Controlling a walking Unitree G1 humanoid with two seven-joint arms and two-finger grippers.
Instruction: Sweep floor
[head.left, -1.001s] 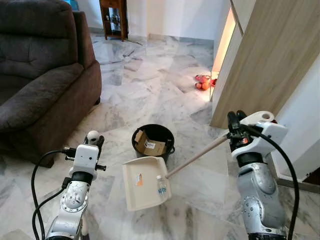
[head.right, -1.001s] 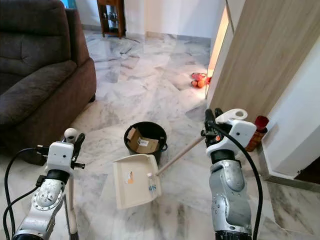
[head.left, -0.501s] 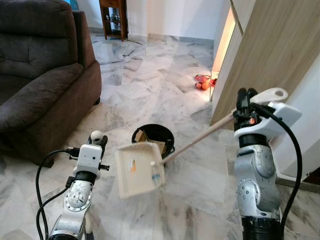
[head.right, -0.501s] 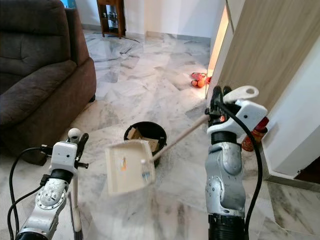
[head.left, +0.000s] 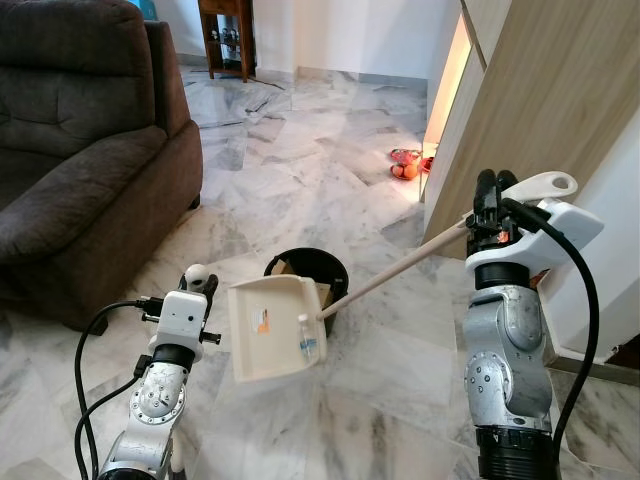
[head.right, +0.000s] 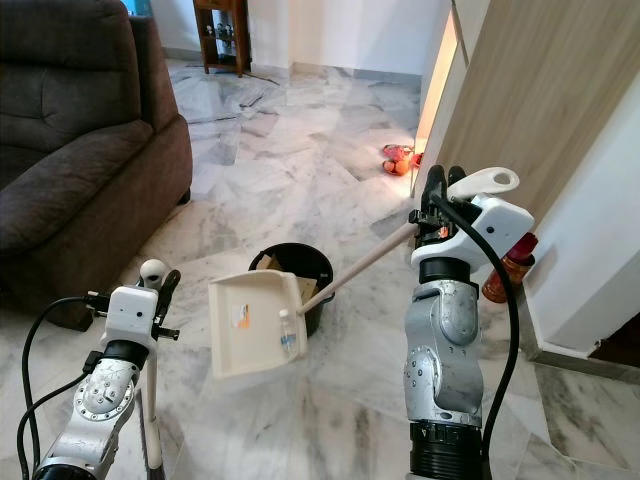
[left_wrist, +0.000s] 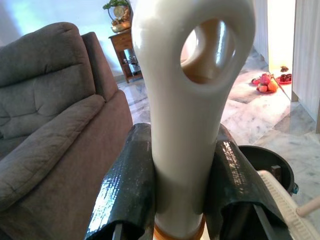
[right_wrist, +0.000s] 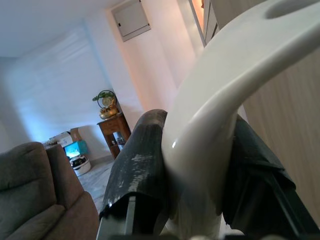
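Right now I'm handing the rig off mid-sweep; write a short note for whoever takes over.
Right claw: shut on the dustpan handle, pan lifted off the floor.
Left claw: shut on the broom handle, held upright, low at the left side.
Dustpan: tilted beside the black bin, a small bottle and a scrap in it.
Bin: on the floor ahead, cardboard inside.
Done: litter gathered in the pan.
Left: tip the pan into the bin, then go on sweeping.
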